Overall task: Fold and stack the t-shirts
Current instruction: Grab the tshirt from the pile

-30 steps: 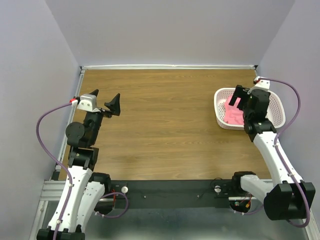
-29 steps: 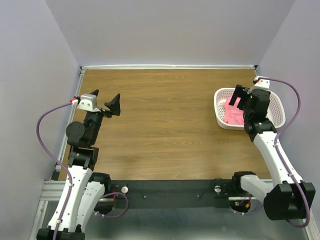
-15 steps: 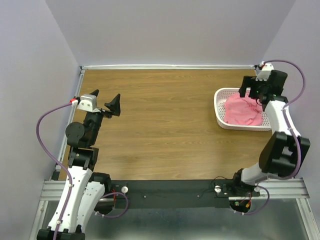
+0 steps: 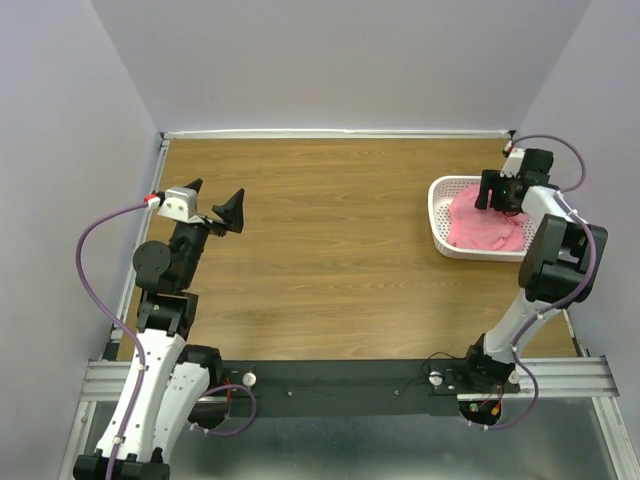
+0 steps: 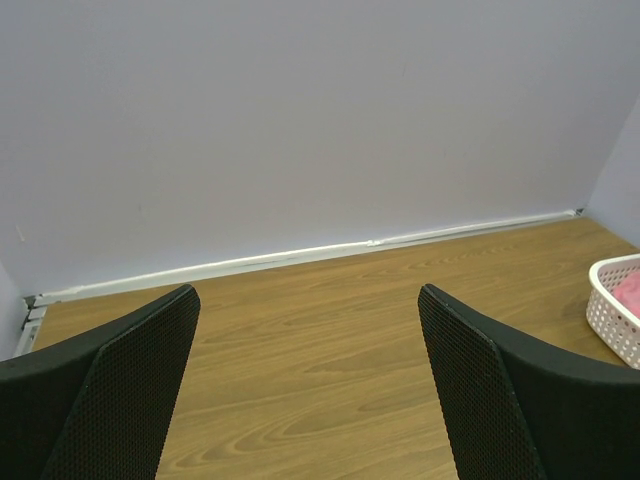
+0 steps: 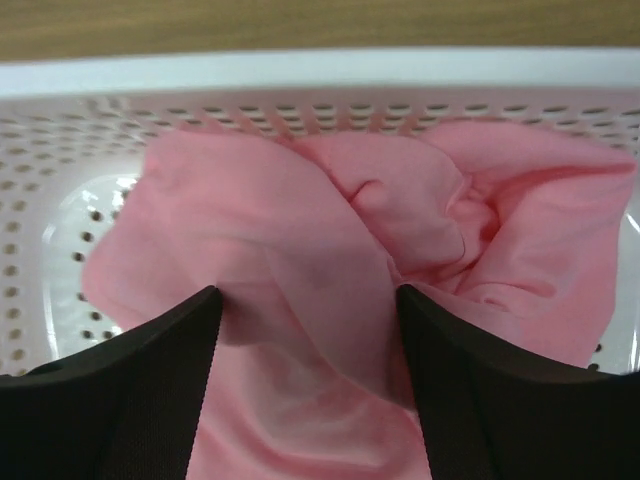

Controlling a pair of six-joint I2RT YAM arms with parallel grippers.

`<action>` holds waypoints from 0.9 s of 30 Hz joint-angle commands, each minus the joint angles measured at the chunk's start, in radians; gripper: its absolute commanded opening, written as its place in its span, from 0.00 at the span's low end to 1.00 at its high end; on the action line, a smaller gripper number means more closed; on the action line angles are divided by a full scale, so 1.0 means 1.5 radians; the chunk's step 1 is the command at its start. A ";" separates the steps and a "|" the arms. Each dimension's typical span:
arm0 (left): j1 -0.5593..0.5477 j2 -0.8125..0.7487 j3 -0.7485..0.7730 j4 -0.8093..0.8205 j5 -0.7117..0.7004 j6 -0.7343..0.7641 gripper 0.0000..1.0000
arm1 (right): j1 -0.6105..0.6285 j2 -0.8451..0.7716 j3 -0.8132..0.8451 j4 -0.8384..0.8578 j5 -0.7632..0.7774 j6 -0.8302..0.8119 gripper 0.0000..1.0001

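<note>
A salmon-pink t-shirt lies crumpled in a white perforated basket (image 4: 440, 215) at the right of the table. My right gripper (image 4: 497, 190) is at the far end of the basket, down on the cloth. In the right wrist view it (image 6: 305, 300) is open, with its two fingers pressed into the pink cloth (image 6: 400, 190) and a fold of cloth between them. My left gripper (image 4: 213, 200) is open and empty, held above the left side of the table. In the left wrist view it (image 5: 307, 295) has only bare wood between its fingers.
The basket's rim (image 6: 300, 75) runs just beyond the cloth in the right wrist view. The basket's corner (image 5: 610, 315) shows at the far right of the left wrist view. Lilac walls close the table at the back and both sides.
My right arm has swung round over the basket. Its gripper has come down onto the pink cloth. The left arm has barely moved.
</note>
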 commanded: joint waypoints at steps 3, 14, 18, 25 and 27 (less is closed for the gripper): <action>-0.003 0.000 0.020 0.006 0.026 -0.005 0.98 | 0.000 0.013 0.028 -0.054 0.020 -0.023 0.33; -0.003 -0.006 0.021 0.010 0.043 -0.006 0.98 | 0.095 -0.313 0.236 -0.177 -0.362 0.079 0.01; -0.003 -0.019 0.015 0.020 0.065 -0.004 0.98 | 0.122 -0.309 0.375 -0.173 -0.504 0.159 0.01; -0.003 -0.023 0.009 0.027 0.062 0.001 0.98 | 0.148 -0.304 0.474 -0.069 -0.606 0.293 0.00; -0.003 -0.022 0.009 0.027 0.063 0.001 0.98 | 0.157 -0.304 0.479 -0.055 -0.610 0.306 0.01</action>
